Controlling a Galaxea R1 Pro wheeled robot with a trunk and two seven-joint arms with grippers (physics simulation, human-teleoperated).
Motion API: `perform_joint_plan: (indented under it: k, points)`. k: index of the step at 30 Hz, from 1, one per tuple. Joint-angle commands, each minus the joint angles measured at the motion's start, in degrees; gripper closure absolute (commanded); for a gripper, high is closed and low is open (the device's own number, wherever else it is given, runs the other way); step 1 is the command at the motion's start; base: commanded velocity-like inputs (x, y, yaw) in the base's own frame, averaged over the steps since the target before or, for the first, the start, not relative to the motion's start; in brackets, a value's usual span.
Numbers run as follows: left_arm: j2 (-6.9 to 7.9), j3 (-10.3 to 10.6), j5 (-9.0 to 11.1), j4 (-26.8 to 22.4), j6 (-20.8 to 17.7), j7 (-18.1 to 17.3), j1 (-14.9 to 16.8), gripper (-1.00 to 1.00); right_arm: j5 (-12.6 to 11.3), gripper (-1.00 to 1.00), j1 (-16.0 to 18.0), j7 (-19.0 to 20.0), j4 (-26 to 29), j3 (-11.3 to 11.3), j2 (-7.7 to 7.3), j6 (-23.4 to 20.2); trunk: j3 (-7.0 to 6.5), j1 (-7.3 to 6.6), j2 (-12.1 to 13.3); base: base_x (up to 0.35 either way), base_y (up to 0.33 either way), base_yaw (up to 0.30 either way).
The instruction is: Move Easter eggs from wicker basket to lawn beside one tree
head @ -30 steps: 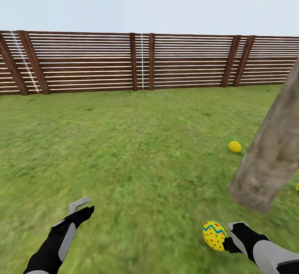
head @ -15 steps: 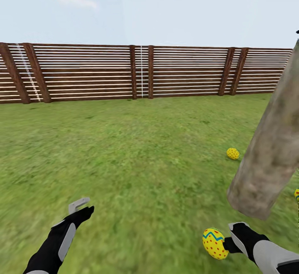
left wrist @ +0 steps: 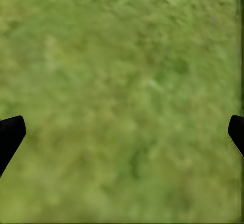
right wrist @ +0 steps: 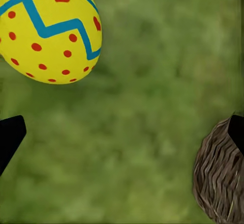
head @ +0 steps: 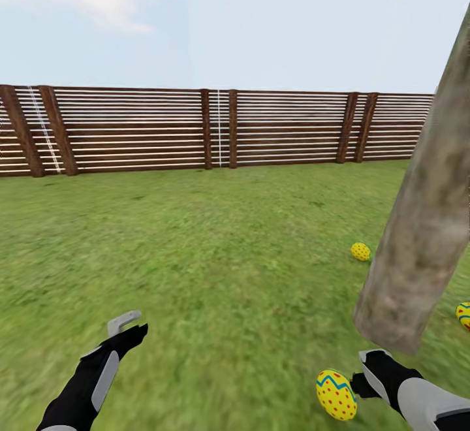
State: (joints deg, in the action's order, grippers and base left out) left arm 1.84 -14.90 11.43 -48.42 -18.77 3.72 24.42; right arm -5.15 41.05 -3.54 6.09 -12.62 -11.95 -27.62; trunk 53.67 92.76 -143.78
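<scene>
Right gripper [head: 358, 384]: low at head view's bottom right, jaws spread wide, nothing between them; right wrist view shows both tips at the frame edges with bare grass in the gap
Near egg [head: 336, 394]: just off the right gripper's tips, apart from them, yellow with red dots and a blue zigzag; in right wrist view [right wrist: 49, 30] it sits off to one side of the open gap
Left gripper [head: 127, 326]: low at bottom left, one grey finger [head: 124, 320] raised; in the left wrist view the tips are far apart, only grass between, so released
Tree [head: 421, 222]: thick pale trunk leaning through the right side, base just beyond the right gripper; the wicker basket is at the edge of right wrist view [right wrist: 219, 175]
Second egg [head: 360, 251]: on the lawn [head: 215, 255] beyond the trunk base, near it
Third egg [head: 464, 315]: at the right frame edge, cut off, just beside the trunk base
Containers: basket partly in right wrist view, at the lower right edge; all three eggs are out near the same trunk
Room: wide open grass left and ahead, up to the slatted wooden fence [head: 215, 129]; the trunk blocks the right
Change: camera has tilted up, more sky, fence lower in frame; near egg was just off the right gripper a second ago too, now lower in frame
</scene>
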Motion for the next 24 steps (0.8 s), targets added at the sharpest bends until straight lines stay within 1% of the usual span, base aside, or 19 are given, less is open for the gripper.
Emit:
perform_joint_plan:
  k: [1,5,6,7,8,10,17,24]
  points:
    - [0.01,0.0,0.6,-0.1,-0.3,0.3,0.0,-1.00,-0.6,-1.00,0.0,-0.2,0.1,-0.4,-0.01,-0.3,-0.17,-0.04,0.0,0.000,0.000,0.000]
    - [0.07,-0.3,1.2,-0.2,-0.3,0.4,0.0,-1.00,-0.6,-1.00,0.0,-0.2,0.1,-0.4,-0.01,-0.3,-1.05,-0.14,0.0,0.000,0.000,0.000]
    - [0.08,-0.4,1.7,-0.2,-0.4,0.5,0.0,-1.00,-0.6,-1.00,0.0,-0.2,0.1,-0.4,-0.01,-0.3,-1.28,-0.16,0.1,0.000,0.000,0.000]
    - [0.12,-0.4,2.8,-0.3,-0.4,0.5,0.0,-1.00,-0.6,-1.00,0.0,-0.2,0.1,-0.4,-0.01,-0.3,-1.50,-0.19,0.1,-0.033,0.000,0.000]
    - [0.14,-0.4,3.4,-0.2,-0.4,0.5,0.0,-1.00,-0.6,-1.00,0.0,-0.2,0.1,-0.4,-0.03,-0.3,-1.72,-0.22,0.1,-0.119,0.000,0.000]
    - [0.26,-0.4,4.3,-0.2,-0.4,0.4,0.0,-1.00,-0.6,-1.00,0.0,-0.2,0.1,-0.4,-0.07,-0.3,-2.16,-0.27,0.1,-0.157,0.052,-0.033]
    - [0.27,-0.3,4.7,-0.1,-0.4,0.2,0.0,-1.00,-0.6,-1.00,0.0,-0.2,0.1,-0.3,-0.09,-0.3,-3.85,-0.45,0.2,-0.060,0.274,-0.221]
    - [0.26,-0.4,4.7,-0.1,-0.4,0.3,0.0,-1.00,-0.6,-1.00,0.0,-0.2,0.1,-0.3,-0.11,-0.3,-5.51,-0.63,0.3,-0.051,0.068,-0.266]
